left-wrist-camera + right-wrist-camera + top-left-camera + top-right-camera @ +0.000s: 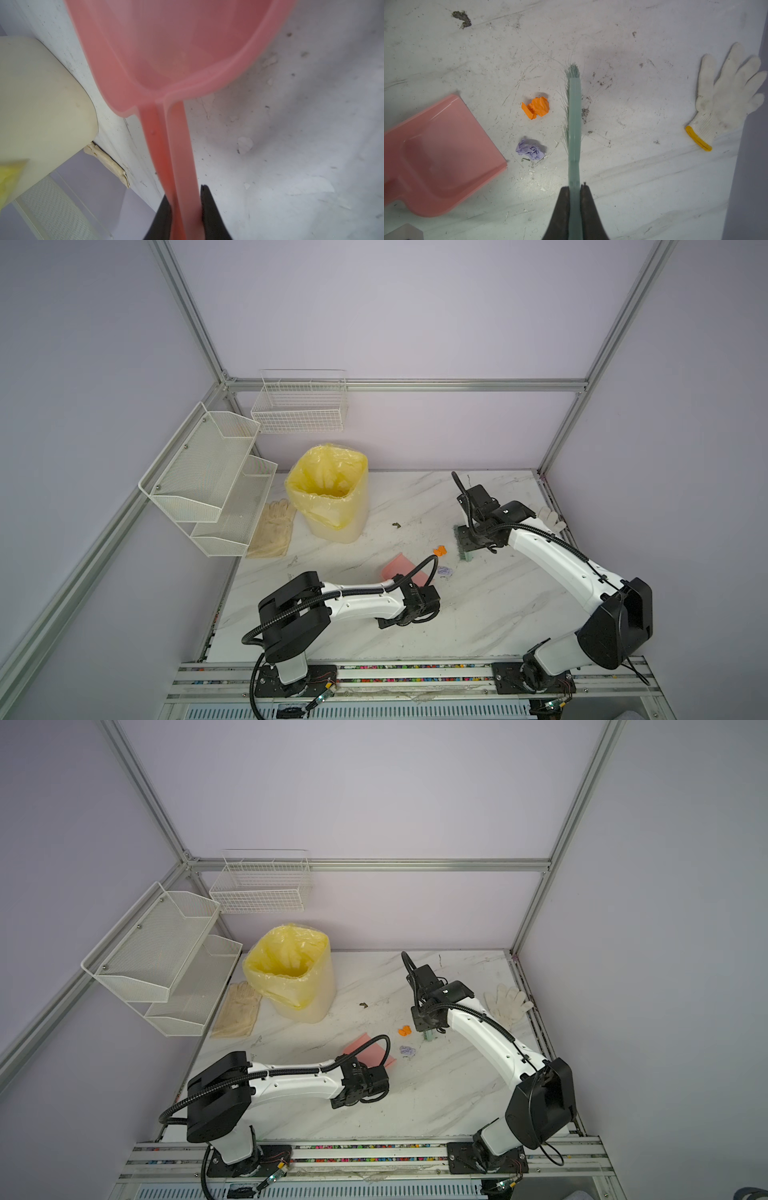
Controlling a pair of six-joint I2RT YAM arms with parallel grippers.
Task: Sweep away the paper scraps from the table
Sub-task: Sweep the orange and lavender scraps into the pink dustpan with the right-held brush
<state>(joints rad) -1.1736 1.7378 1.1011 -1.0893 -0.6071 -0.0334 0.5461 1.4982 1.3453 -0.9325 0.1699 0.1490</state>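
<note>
Two paper scraps (536,108) lie between the brush (574,124) pinched in the right gripper (574,187) and the dustpan (440,149) pinched in the left gripper (185,193); sweep low and slowly.

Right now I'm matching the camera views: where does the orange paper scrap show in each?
In a top view: orange scrap, near the middle, between pink dustpan and brush.
In a top view: same spot.
Left wrist: not in it.
Right wrist: between dustpan and brush.
Shared landmark: the dustpan.
</note>
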